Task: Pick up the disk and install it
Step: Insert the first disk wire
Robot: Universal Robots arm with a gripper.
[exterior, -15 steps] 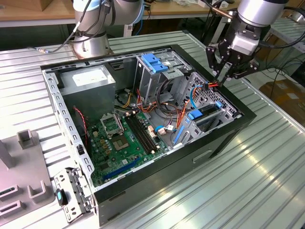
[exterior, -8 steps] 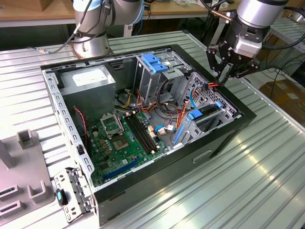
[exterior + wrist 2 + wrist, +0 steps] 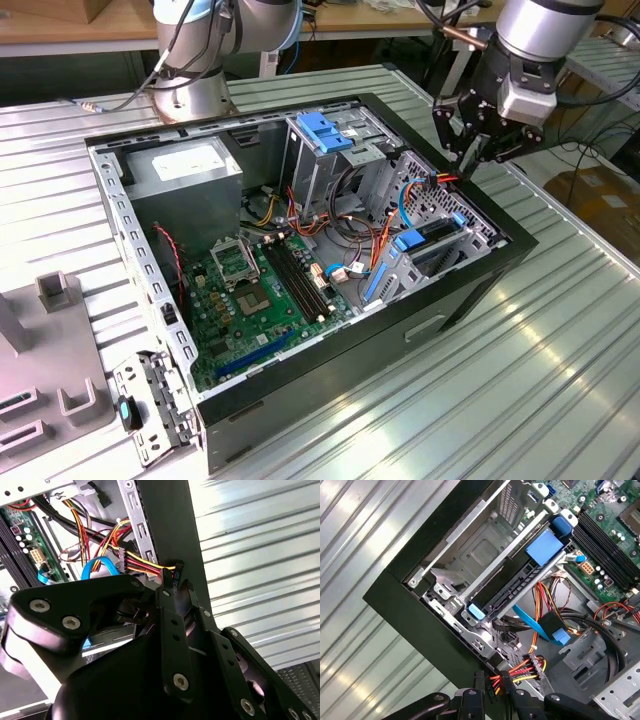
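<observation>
The gripper [image 3: 470, 152] hangs above the case's edge, near the bundled wires [image 3: 520, 672]. Its jaws are part open. In the exterior view, the disk [image 3: 437, 240] sits in its bay at about seven o'clock from the gripper, its long axis running eight-to-two.

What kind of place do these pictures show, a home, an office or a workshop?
Most likely a robotics lab or test workshop. An opened computer case lies on a ribbed metal table, a robot arm's end effector hangs over it, and a second arm's base stands behind.
</observation>
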